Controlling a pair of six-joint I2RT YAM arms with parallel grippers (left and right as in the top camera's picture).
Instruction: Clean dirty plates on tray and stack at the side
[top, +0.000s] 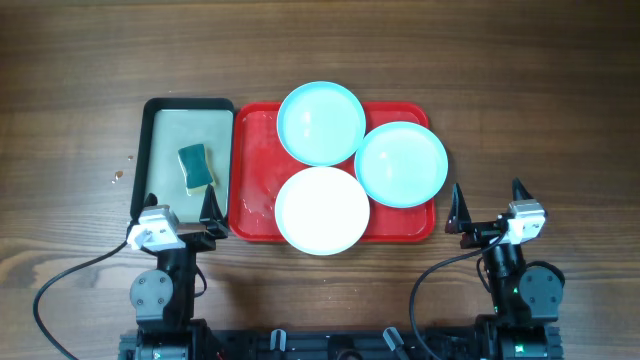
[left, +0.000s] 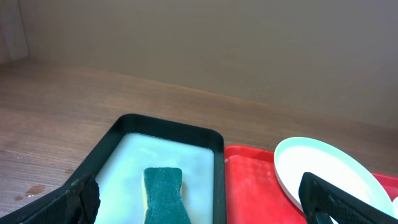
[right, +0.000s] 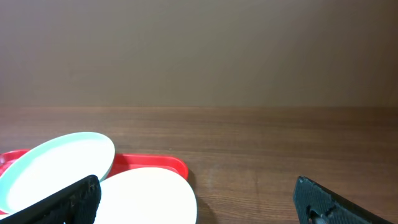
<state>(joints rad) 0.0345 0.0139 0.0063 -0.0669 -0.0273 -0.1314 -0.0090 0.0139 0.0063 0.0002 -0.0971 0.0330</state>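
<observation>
the dark wood-grain table (top: 80, 70) ran back to a plain, dull brownish wall (right: 199, 50). the red tray (top: 255, 170) lay near the middle, carrying all three plates: one turquoise plate (top: 320, 122) hung over its far rim, another turquoise plate (top: 400, 163) over its right rim, and the white plate (top: 322, 210) over its near rim. just to its left sat a black-rimmed tray (top: 190, 103) with a pale inside and a green sponge (top: 196, 166) in it. the left gripper (top: 182, 208) and the right gripper (top: 488, 200) stood at the near edge, jaws spread wide, grasping nothing.
</observation>
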